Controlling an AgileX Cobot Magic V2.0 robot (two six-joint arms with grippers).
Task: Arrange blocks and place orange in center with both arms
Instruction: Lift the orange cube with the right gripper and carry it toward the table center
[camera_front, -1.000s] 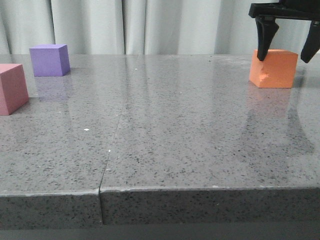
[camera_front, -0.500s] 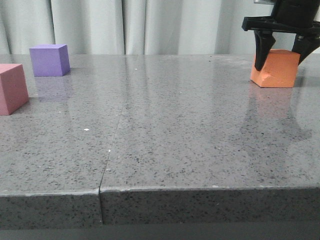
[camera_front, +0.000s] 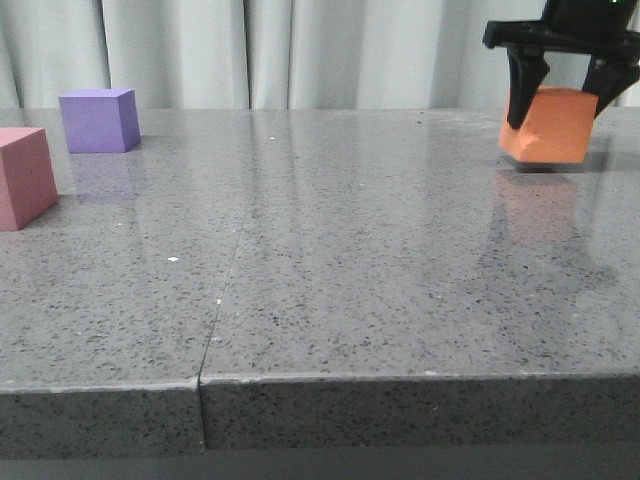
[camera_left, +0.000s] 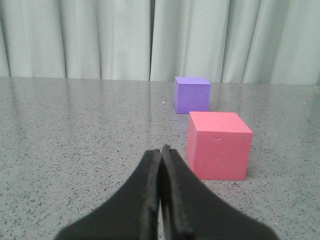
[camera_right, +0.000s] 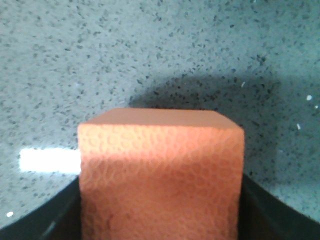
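Nearest the front camera, the rounded front edge of the grey speckled tabletop, split by a thin seam running back from the lip left of centre. Beyond that lip, a wide bare stretch across the whole middle, unobstructed between the cubes at left and the one at far right.

At the left border, partly cut off by the frame, the pink cube, flat on the tabletop with a corner turned toward the camera. Just behind it and a little to its right, apart from it, the purple cube, also flat and set at a slight angle. In the left wrist view, the left gripper low over the tabletop, fingers pressed together with nothing between them, near the pink cube but not touching.

Far right, well apart from the other two, the orange cube pinched between the dark fingers of the right gripper, one on each side. Lifted just clear of the tabletop, tilted slightly, its reflection beneath. No long axis, being a cube; from the right wrist, top face level and square to the fingers. Behind everything, pale curtains.
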